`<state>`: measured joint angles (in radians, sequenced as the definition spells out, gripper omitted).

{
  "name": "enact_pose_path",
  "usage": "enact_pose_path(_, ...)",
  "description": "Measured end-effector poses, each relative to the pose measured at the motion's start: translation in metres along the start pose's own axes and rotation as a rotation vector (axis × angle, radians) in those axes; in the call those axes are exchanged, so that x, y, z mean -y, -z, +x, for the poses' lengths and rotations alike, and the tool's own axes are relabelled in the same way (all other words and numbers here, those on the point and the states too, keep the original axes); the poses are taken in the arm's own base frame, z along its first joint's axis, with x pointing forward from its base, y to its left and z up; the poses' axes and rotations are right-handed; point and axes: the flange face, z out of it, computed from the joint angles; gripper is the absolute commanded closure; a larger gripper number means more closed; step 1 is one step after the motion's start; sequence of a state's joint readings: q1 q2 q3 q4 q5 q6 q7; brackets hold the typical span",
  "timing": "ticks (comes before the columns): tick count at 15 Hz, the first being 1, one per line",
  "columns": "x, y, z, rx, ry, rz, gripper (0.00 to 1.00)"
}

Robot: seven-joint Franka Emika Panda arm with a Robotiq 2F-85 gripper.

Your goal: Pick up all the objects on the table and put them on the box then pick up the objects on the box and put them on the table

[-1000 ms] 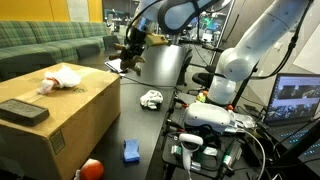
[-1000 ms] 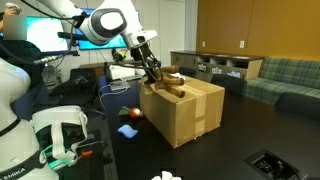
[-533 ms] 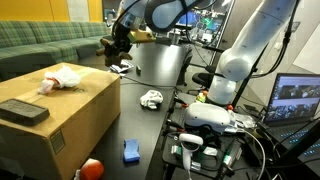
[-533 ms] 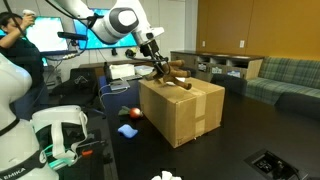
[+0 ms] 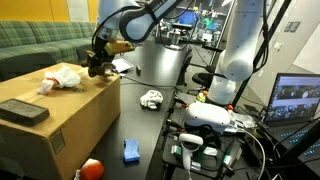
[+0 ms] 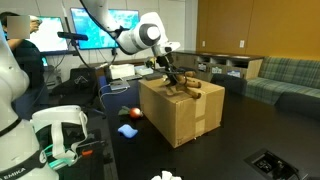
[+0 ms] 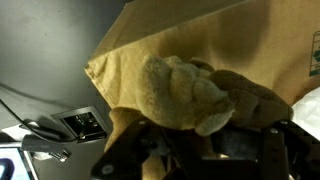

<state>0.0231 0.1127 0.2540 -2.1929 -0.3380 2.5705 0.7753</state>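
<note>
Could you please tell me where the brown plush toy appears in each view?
In an exterior view: plush toy upper left, over the cardboard box's far corner.
In an exterior view: centre, low over the box top.
Wrist view: centre, close up, box behind.
Shared landmark: the cardboard box.

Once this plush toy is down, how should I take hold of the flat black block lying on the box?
From straight above, closing the hand across its narrow width at mid-length. The black block lies flat on the cardboard box, long and thin, so only its long side edges offer opposing faces. The white bundle sits clear of it.
</note>
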Motion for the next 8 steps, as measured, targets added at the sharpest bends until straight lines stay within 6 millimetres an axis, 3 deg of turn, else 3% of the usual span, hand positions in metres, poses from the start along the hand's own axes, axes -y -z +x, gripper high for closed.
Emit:
enact_pose_path(3, 0.007, -0.03, 0.012, 0.028, -0.005, -0.005, 0.99)
enact_pose_path(4, 0.009, -0.036, 0.015, 0.034, -0.006, -0.006, 0.78)
enact_pose_path(6, 0.013, -0.041, 0.02, 0.038, -0.003, -0.005, 0.71)
enact_pose_path(8, 0.017, -0.039, 0.023, 0.046, 0.011, 0.0, 0.57)
